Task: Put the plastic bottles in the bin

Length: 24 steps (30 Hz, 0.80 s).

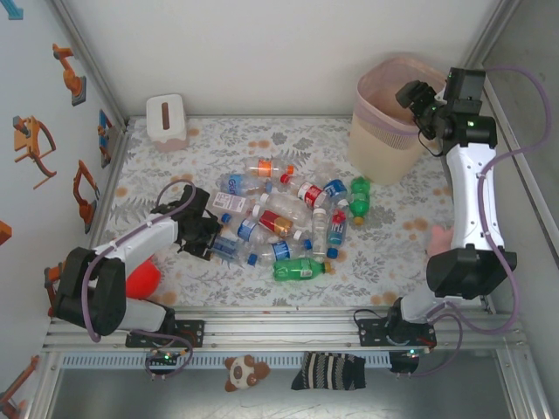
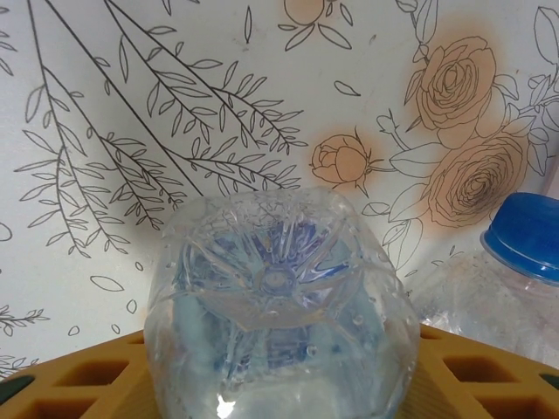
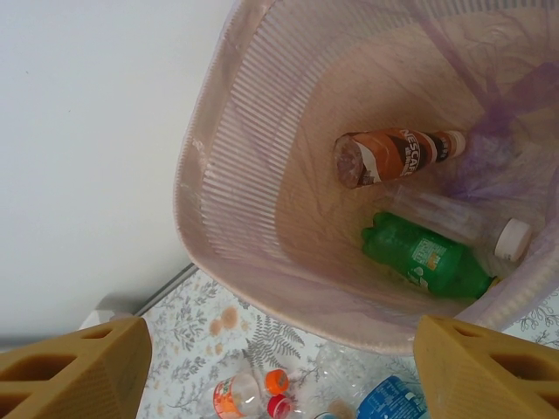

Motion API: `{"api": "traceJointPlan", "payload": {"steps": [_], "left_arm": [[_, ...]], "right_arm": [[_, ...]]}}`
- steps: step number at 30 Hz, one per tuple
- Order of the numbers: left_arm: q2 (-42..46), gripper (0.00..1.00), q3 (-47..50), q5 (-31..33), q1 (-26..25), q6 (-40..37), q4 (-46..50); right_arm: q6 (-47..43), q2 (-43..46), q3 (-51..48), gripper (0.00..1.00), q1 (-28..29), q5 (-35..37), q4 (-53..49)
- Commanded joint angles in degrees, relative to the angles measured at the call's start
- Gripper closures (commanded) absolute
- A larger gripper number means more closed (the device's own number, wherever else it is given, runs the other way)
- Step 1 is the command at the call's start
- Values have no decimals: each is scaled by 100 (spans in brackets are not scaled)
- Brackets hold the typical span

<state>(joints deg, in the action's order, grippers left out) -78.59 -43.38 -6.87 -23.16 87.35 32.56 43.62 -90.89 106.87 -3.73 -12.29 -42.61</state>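
Left gripper jaws straddle a clear bottle on the table — can't tell if pinching. Right gripper above bin — jaws spread, empty.

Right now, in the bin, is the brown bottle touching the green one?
Apart. Right wrist view: inside the bin, a clear bottle lies in the gap between the brown bottle and the green bottle.

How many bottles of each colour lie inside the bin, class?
Brown bottle: 1
Green bottle: 1
Clear bottle with white cap: 1
Total inside the bin: 3
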Motion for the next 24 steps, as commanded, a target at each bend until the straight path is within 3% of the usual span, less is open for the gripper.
{"api": "traceJointPlan", "payload": {"steps": [1, 7, 15, 24], "left_arm": [[292, 45, -177, 213, 35, -183, 352], [898, 45, -429, 689, 40, -903, 606], [2119, 46, -549, 691, 49, -2520, -257], [3128, 48, -296, -536, 59, -3740, -2390]], "right_arm": [[-55, 227, -35, 23, -49, 114, 130], [-253, 343, -82, 23, -44, -266, 301], [-625, 736, -764, 28, -19, -2449, 1762], [-895, 1355, -1559, 28, 303, -3560, 2999]]}}
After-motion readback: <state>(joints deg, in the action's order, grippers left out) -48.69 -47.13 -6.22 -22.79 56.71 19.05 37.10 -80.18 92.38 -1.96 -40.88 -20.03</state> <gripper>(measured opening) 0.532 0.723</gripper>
